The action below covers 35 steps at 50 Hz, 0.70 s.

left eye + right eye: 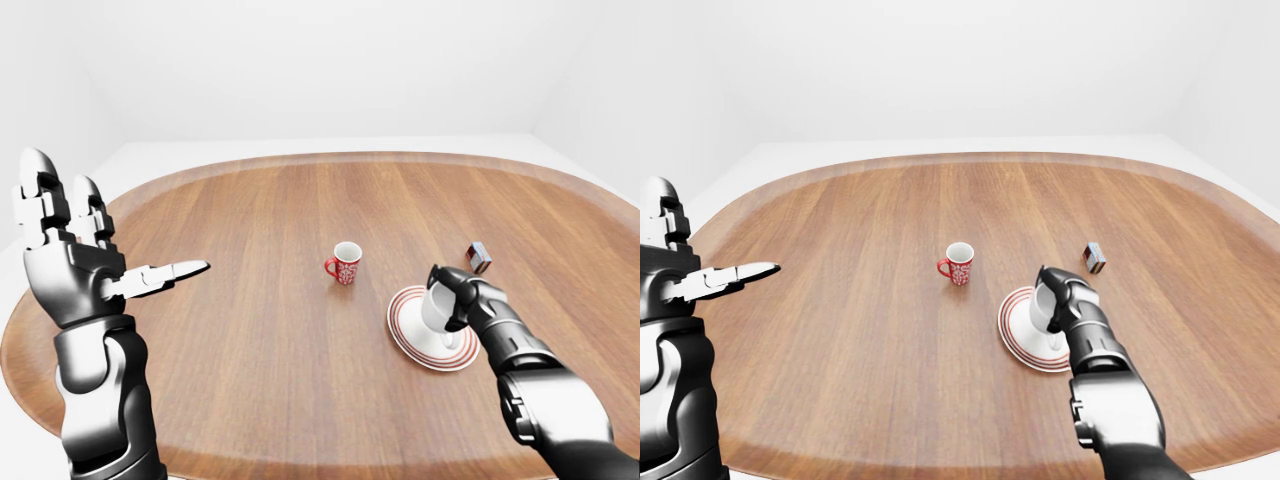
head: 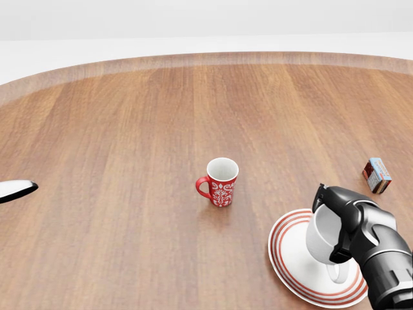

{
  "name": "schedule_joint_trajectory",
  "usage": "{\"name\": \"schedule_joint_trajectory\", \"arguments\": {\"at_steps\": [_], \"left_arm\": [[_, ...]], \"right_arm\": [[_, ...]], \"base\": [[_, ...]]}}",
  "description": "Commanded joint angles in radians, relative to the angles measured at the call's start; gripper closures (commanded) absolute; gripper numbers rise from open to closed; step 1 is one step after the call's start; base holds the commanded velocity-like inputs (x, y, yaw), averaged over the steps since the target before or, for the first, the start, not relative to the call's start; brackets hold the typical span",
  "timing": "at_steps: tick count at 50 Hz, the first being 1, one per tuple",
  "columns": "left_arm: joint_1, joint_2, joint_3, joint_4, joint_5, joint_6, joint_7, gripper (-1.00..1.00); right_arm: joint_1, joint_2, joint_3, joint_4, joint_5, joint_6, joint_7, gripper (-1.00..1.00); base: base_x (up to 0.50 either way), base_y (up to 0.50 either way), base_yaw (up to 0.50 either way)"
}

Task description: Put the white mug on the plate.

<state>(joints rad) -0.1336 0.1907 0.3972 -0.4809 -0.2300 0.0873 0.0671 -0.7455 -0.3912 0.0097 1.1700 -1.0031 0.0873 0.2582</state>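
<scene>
Fingers of right hand (image 2: 345, 223) clasp the tilted white mug (image 2: 322, 236) | mug sits over the red-ringed plate (image 2: 290, 258), base near plate centre | left hand (image 1: 75, 265) spread, far from plate

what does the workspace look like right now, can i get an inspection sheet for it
surface: oval wooden table with a raised rim.
job's things: white mug tilted over the red-ringed plate, handle low; whether it touches the plate cannot be told.
clutter: red patterned mug upright, left of the plate in the head view; small red and blue box near the right edge of that view.
grippers: right hand closed round the white mug; left hand raised off the table, fingers spread, holding nothing.
cables: nothing seen.
surroundings: plain white floor and walls, nothing else seen.
</scene>
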Motion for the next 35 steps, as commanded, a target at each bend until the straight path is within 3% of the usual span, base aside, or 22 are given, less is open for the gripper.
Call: {"name": "schedule_joint_trajectory", "arguments": {"at_steps": [1, 7, 15, 16, 17, 22, 25, 28, 35], "left_arm": [[0.034, -0.027, -0.043, 0.023, 0.009, 0.0, -0.005, -1.0], [0.033, -0.027, -0.044, 0.027, 0.01, 0.0, -0.005, -1.0], [0.034, -0.027, -0.044, 0.022, 0.01, 0.0, -0.004, -1.0], [0.035, -0.028, -0.045, 0.023, 0.012, 0.0, -0.004, -1.0], [0.034, -0.028, -0.046, 0.028, 0.012, 0.0, -0.005, -1.0], [0.034, -0.027, -0.045, 0.026, 0.012, 0.0, -0.005, -1.0], [0.034, -0.028, -0.044, 0.026, 0.012, 0.0, -0.005, -1.0], [0.035, -0.028, -0.045, 0.022, 0.012, 0.0, -0.005, -1.0], [0.035, -0.029, -0.045, 0.025, 0.014, 0.0, -0.006, -1.0]], "right_arm": [[-0.009, 0.019, 0.029, 0.124, 0.024, 0.0, -0.033, 1.0], [-0.005, 0.022, 0.03, 0.13, 0.024, 0.0, -0.032, 0.97], [-0.003, 0.016, 0.028, 0.129, 0.026, 0.0, -0.031, 0.48], [-0.001, 0.016, 0.028, 0.129, 0.028, 0.0, -0.032, 0.0], [0.0, 0.017, 0.027, 0.129, 0.028, 0.0, -0.031, -0.24], [-0.003, 0.017, 0.029, 0.129, 0.028, 0.0, -0.03, -0.36], [-0.003, 0.017, 0.029, 0.127, 0.028, 0.0, -0.028, -0.59], [-0.001, 0.018, 0.029, 0.125, 0.028, 0.0, -0.027, -1.0], [0.001, 0.023, 0.028, 0.133, 0.032, 0.0, -0.039, -1.0]], "base": [[0.0, 0.0, 0.0], [0.0, 0.0, 0.0], [0.0, 0.0, 0.0], [0.0, 0.0, 0.0], [0.0, 0.0, 0.0], [0.0, 0.0, 0.0], [0.0, 0.0, 0.0], [0.0, 0.0, 0.0], [0.0, 0.0, 0.0]]}}
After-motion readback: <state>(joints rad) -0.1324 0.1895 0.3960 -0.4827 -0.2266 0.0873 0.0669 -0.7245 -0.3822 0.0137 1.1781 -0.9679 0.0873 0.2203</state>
